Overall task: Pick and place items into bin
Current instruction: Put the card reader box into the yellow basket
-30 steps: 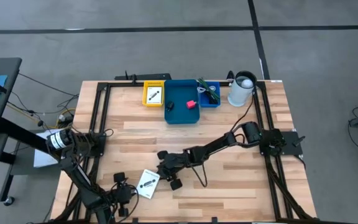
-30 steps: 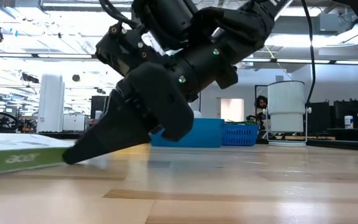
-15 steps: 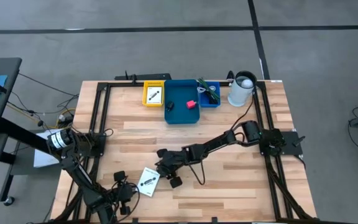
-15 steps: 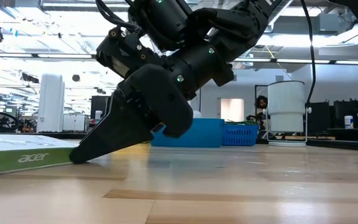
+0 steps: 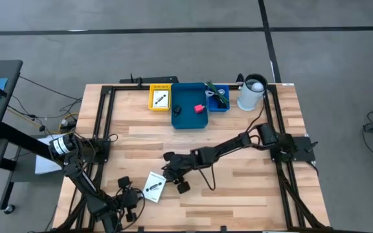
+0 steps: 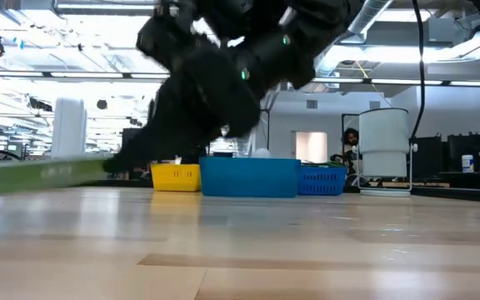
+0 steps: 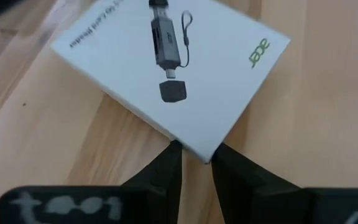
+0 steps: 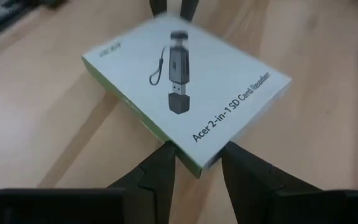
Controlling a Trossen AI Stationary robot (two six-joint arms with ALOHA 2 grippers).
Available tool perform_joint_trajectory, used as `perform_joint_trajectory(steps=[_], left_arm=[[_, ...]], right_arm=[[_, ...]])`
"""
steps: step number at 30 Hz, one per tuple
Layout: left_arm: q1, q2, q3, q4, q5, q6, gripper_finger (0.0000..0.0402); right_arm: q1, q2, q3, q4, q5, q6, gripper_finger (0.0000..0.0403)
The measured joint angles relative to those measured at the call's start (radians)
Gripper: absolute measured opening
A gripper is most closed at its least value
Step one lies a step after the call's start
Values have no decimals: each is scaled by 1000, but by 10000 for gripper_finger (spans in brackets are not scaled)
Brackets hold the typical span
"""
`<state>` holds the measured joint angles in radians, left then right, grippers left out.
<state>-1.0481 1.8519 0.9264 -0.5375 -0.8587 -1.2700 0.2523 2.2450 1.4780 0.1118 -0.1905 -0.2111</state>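
The white card box (image 5: 153,187) lies near my front edge of the wooden tabletop (image 5: 141,142), with bare planks between it and the blue bin (image 5: 190,107) at the far edge. Yellow (image 5: 160,98) and small blue baskets (image 5: 218,98) flank the bin; a pink-red block (image 5: 200,108) lies inside it. The hall behind is bright. My right gripper (image 8: 194,163) clamps one corner of the box, my left gripper (image 7: 194,157) pinches the opposite corner; in the low view the box (image 6: 40,173) sits clear of the surface
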Motion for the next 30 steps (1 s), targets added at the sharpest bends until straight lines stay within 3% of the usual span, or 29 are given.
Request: perform_joint_trajectory(steps=[8,30], left_arm=[[4,-3,-2,-57,-13,-82,68],[81,-5,-2,-52,-16,-9,68]], right_arm=[[0,-71,15,43,17,-16,120],[3,-105,10,8,0,-26,119]])
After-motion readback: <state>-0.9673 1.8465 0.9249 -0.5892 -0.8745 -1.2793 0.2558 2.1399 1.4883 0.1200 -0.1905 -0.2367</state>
